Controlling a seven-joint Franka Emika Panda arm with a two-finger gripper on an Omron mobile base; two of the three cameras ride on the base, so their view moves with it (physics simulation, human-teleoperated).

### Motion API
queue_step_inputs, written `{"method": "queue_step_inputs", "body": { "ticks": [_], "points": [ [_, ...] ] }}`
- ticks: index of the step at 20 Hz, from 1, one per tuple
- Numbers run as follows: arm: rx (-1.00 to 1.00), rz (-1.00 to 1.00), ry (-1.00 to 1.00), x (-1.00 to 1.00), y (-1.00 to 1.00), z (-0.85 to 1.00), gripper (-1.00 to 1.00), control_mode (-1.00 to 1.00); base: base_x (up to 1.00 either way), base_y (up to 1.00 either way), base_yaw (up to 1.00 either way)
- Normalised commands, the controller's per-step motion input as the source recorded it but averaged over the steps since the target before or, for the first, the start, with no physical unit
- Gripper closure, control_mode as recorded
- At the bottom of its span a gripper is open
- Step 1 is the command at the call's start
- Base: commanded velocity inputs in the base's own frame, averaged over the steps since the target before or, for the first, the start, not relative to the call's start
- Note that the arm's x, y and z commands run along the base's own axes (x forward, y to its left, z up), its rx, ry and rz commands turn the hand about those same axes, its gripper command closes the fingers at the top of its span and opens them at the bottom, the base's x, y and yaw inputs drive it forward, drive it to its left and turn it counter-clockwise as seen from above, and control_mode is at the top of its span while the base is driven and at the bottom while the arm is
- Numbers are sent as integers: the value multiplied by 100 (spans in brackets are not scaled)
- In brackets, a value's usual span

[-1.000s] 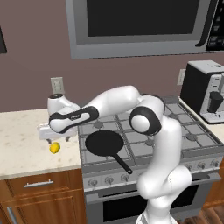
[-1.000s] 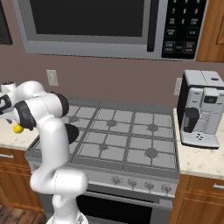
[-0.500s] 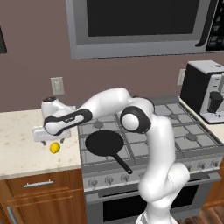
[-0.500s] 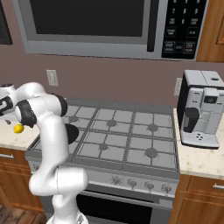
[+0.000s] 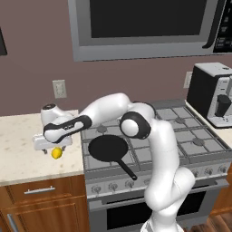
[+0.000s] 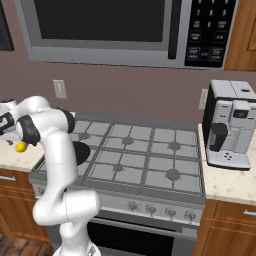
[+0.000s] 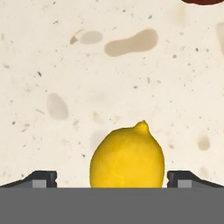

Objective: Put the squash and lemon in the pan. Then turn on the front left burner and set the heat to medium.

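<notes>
The white arm (image 6: 52, 150) is reaching toward nine o'clock over the counter (image 6: 15, 156), where the lemon (image 6: 20, 147) is lying. The pan (image 6: 80, 151) is sitting on the stove (image 6: 135, 157), partly hidden behind the arm.

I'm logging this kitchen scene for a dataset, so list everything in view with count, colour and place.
lemon: 1, bright yellow, on the counter left of the stove
squash: 1, dark red edge, on the counter beyond the lemon
pan: 1, black, front left of the stove
stove: 1, grey grates
microwave: 1, steel, above the stove
coffee machine: 1, white and black, right counter
wall outlet: 2, white, wall
end effector: 1, dark tips, open astride the lemon
</notes>
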Motion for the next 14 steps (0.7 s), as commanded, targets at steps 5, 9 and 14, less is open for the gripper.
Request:
{"method": "queue_step_inputs", "body": {
  "ticks": [5,9,14],
  "points": [
    [0,-1,0,-8,-7,-16,-100,-100,0,0,0],
    [0,-1,0,0,-12,-22,-100,-100,0,0,0],
    [0,-1,0,0,-8,-19,-100,-100,0,0,0]
  ]
}}
